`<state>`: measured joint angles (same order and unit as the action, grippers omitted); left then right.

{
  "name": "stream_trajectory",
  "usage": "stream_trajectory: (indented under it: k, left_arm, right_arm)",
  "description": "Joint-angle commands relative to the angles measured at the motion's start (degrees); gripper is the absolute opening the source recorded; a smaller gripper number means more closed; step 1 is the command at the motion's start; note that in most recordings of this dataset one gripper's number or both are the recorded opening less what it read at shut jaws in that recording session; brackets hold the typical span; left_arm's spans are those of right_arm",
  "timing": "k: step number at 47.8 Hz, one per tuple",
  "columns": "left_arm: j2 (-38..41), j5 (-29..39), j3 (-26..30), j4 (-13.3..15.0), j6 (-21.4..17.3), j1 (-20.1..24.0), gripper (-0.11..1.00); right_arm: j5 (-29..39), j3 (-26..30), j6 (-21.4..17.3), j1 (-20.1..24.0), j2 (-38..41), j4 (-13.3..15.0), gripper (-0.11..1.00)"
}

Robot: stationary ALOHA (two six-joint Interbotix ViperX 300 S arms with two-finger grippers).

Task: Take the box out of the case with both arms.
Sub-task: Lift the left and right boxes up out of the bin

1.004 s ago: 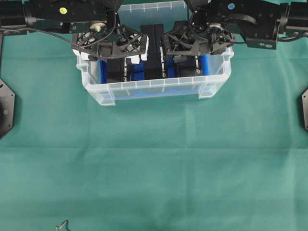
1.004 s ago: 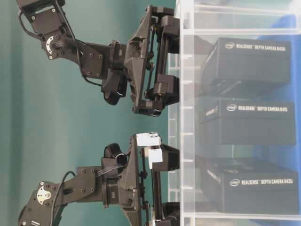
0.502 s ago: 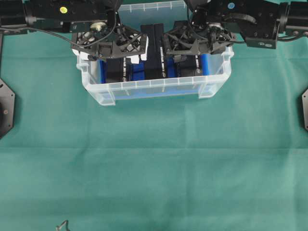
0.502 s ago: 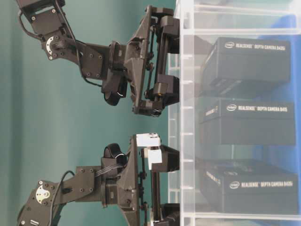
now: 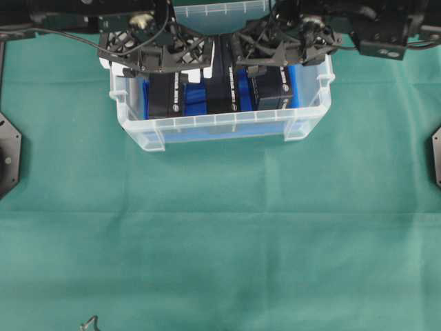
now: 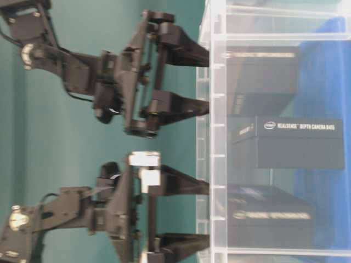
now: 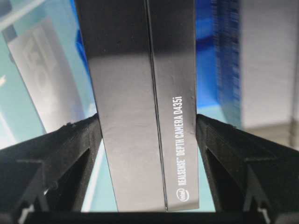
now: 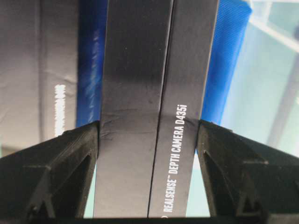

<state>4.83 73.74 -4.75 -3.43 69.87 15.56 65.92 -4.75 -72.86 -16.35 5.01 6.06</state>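
The clear case [image 5: 213,123] with a blue floor sits at the back of the green cloth and holds three black boxes. My left gripper [image 5: 164,69] is shut on the left box [image 5: 165,93]; its fingers [image 7: 70,149] press both sides of that box [image 7: 140,93]. My right gripper [image 5: 275,58] is shut on the right box [image 5: 272,86], which shows clamped [image 8: 149,70] between its fingers [image 8: 224,154]. The middle box [image 5: 222,89] stands free. In the table-level view both outer boxes [image 6: 263,82] [image 6: 269,216] are blurred; the middle box [image 6: 290,142] is sharp.
The clear far wall of the case stands behind the boxes. Dark round plates lie at the left edge [image 5: 8,155] and right edge [image 5: 435,157] of the cloth. A small dark object [image 5: 89,323] lies at the front edge.
Both grippers have risen, each with its box in its grip, and the two outer boxes have come up off the case floor. The middle box has stayed put.
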Motion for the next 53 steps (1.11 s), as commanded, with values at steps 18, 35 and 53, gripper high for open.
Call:
stream_trajectory:
  k: [18,35,53]
  left_arm:
    - [-5.36,9.84,13.01,-0.09,-0.09,-0.18,0.63]
    - [-4.48,20.74,26.28,-0.09,-0.35,-1.05,0.63]
    - [-2.11,28.83,35.42,0.0,-0.7,-1.41,0.63]
  right_arm:
    - [10.55,10.02,0.53,-0.18,-7.29,3.6,0.66]
    - [16.52,19.6,3.16,0.26,-7.38,5.01,0.66]
    - [23.03,27.25,3.25,1.67,-7.29,7.29,0.66]
